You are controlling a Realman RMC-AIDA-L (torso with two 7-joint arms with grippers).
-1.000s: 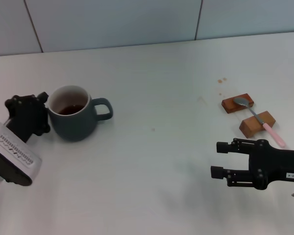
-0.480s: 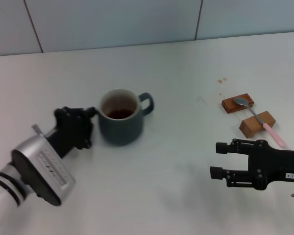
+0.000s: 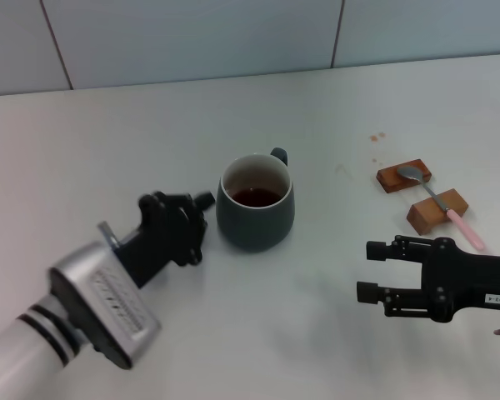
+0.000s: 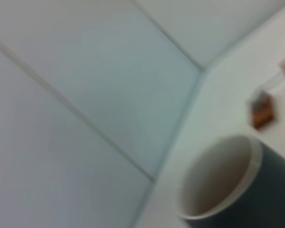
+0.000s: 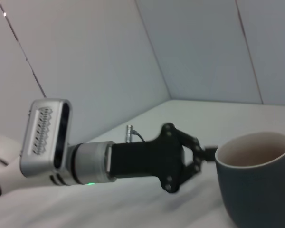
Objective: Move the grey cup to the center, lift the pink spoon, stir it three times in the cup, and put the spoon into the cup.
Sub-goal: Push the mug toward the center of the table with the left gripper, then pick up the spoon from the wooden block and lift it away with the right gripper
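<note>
The grey cup [image 3: 254,221] stands near the table's middle with dark liquid inside and its handle turned to the far side. It also shows in the left wrist view [image 4: 237,190] and the right wrist view [image 5: 256,180]. My left gripper [image 3: 202,204] is shut, with its tip against the cup's left side; it also shows in the right wrist view [image 5: 210,153]. The pink spoon [image 3: 437,200] lies across two wooden blocks at the right. My right gripper [image 3: 368,271] is open and empty, low at the right, in front of the spoon.
Two brown wooden blocks [image 3: 404,177] [image 3: 437,212] hold the spoon near the right edge. Small brown stains [image 3: 375,137] mark the table behind them. A tiled wall [image 3: 233,33] closes the back of the table.
My left arm has swept right with its gripper against the cup. The cup has slid from the left to the middle, and its handle has turned from the right to the far side. The right arm has not moved.
</note>
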